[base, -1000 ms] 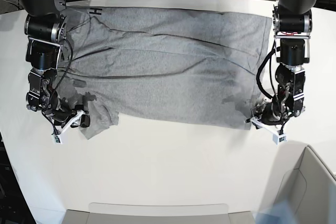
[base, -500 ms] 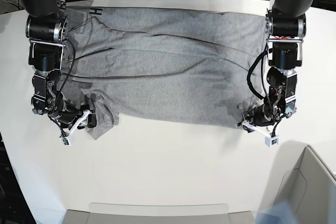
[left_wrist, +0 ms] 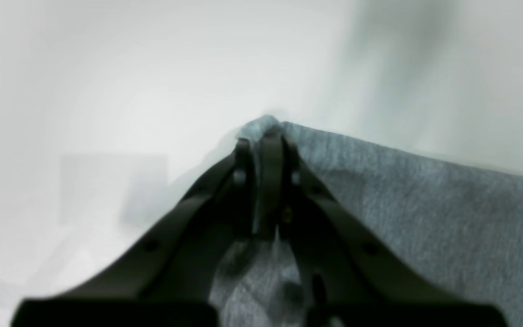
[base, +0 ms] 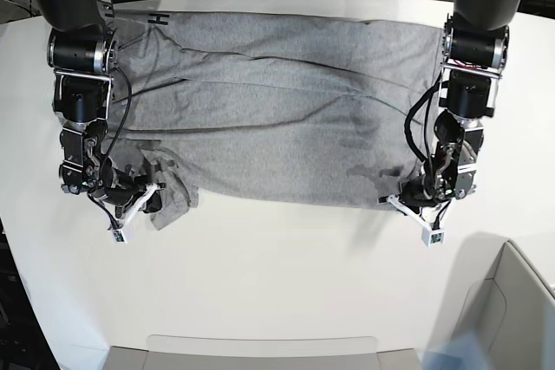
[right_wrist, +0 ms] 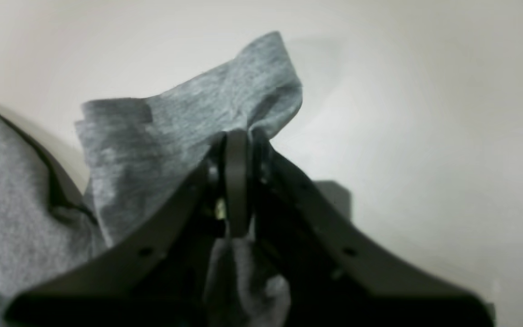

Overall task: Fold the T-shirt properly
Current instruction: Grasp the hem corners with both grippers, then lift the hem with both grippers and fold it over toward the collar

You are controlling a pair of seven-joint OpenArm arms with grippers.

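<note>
Grey heather cotton fills the middle of the white table: the T-shirt lies spread wide and flat, its near edge toward the camera, with a scrap of black lettering showing at the far corner on the right arm's side. Both grippers are down at that near edge, well apart, one at each end.

The left gripper is clenched on the corner of the hem — a small peak of fabric pokes out past its fingertips, and the rest of the cloth runs off to one side. The right gripper is likewise pinched tight on a bunched flap, probably the sleeve, which stands up crumpled above the jaws.

The step in hand looks like pulling the near edge taut to smooth the shirt out. To do it well, both arms should pull together and travel at the same pace, keeping the edge taut between them so no sag or diagonal crease forms — the bunched sleeve side may need a slight outward pull to flatten.
</note>
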